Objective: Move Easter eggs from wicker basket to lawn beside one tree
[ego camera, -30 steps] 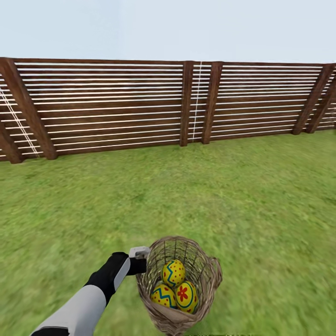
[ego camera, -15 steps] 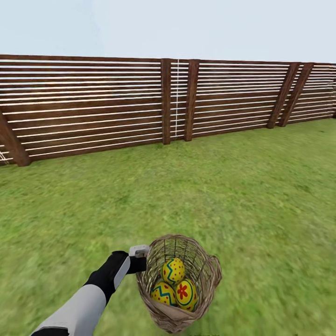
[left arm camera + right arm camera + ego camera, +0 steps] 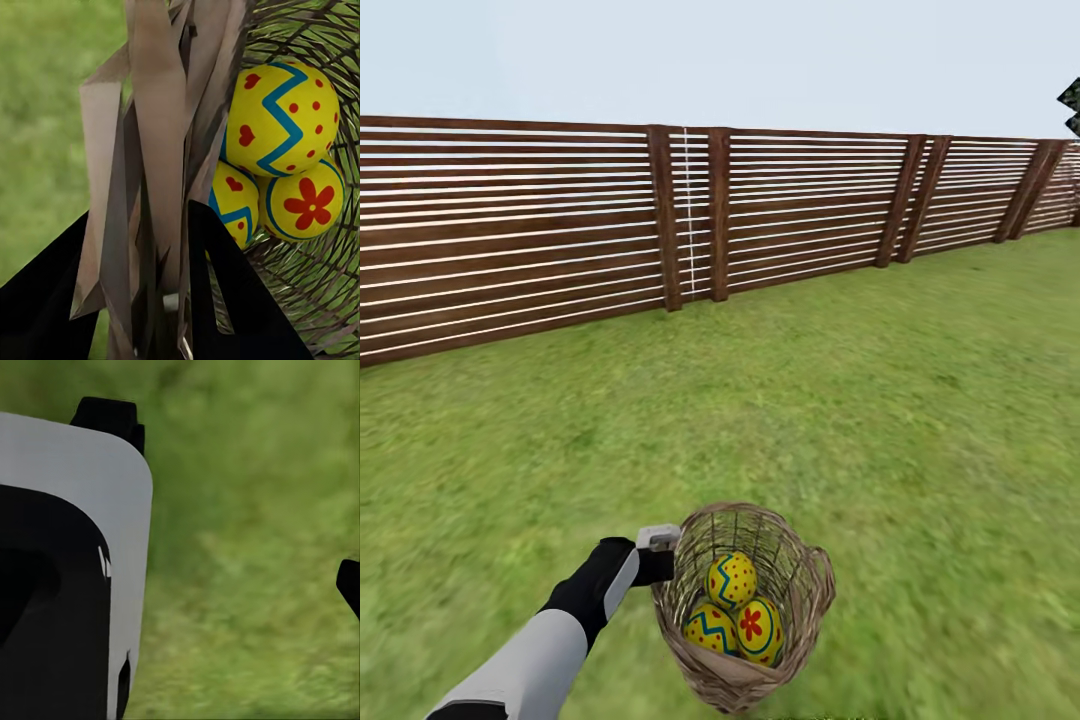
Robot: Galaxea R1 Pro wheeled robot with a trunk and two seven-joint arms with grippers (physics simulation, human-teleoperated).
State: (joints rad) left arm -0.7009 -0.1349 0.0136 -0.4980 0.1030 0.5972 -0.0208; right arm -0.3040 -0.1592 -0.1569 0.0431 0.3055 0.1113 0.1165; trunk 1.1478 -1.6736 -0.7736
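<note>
Head view: your left gripper (image 3: 665, 562) is pinching the rim of the brown open-weave wicker basket (image 3: 800, 590), three yellow painted eggs (image 3: 732, 581) inside, above green lawn (image 3: 880, 420). Right gripper's state: open and empty.

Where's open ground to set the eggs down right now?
Bare lawn runs from the wicker basket to the slat fence and out to both sides. Crowded only inside the basket: three Easter eggs packed together, left gripper clamped on its rim. Only a tree's foliage visible yet, at the right edge.
</note>
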